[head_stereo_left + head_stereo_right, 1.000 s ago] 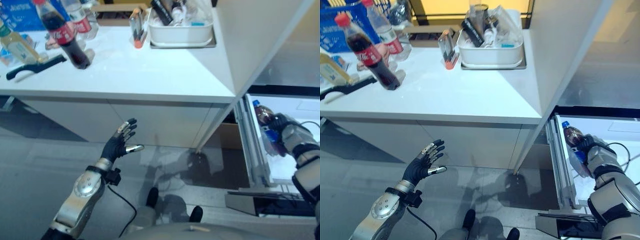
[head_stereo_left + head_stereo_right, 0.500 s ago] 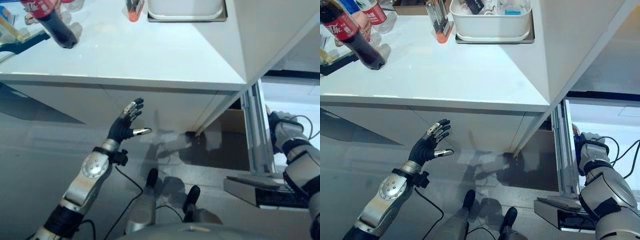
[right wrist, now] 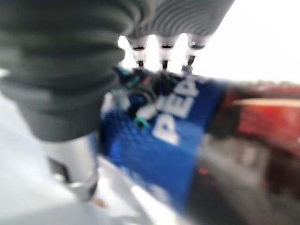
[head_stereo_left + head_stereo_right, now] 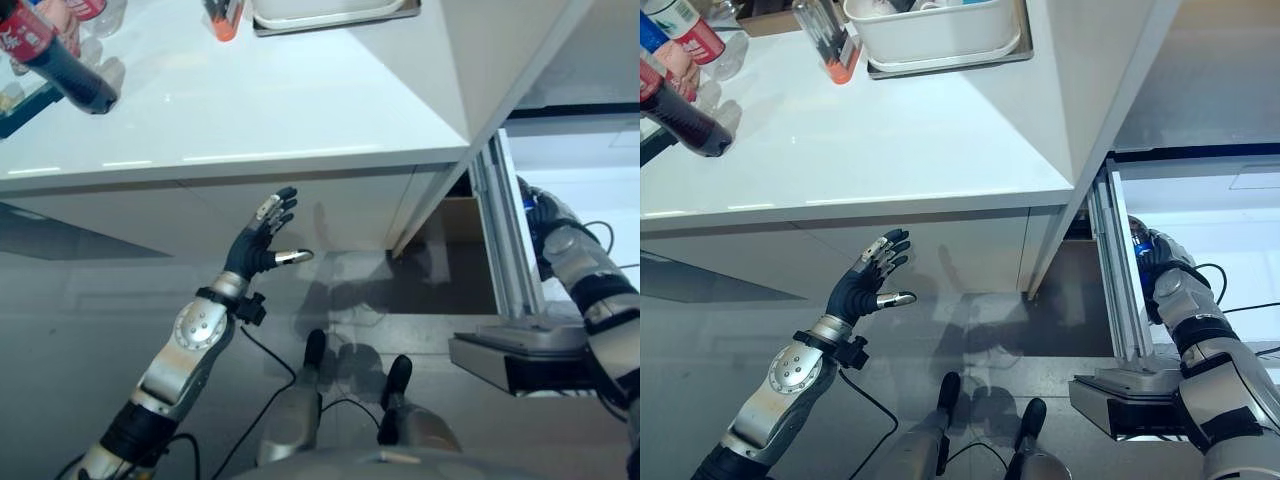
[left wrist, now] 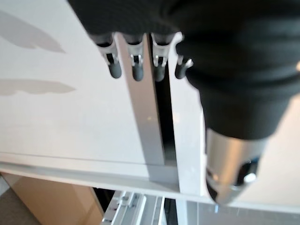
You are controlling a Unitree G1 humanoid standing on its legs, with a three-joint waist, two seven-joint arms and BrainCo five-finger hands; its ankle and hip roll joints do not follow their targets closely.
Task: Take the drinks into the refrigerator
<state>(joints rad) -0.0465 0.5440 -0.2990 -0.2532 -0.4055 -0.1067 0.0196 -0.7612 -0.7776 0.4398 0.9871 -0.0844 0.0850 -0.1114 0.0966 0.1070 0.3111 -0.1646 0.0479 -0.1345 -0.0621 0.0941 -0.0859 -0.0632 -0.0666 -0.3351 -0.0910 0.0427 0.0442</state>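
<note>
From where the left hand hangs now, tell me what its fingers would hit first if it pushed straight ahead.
Most likely the white cabinet front under the counter. The open left hand points its fingers up toward it, though how far off it sits is unclear.

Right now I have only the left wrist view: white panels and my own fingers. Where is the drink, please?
Observer: The right hand is open at a blue-labelled bottle, inside the open white compartment on the robot's right.
Operator: Are other drinks waiting?
Observer: Yes, a dark cola bottle is on the white counter, at its far left.
Operator: And my left hand?
Observer: The left hand is open and holds nothing, out in front of the counter's front panel.
</note>
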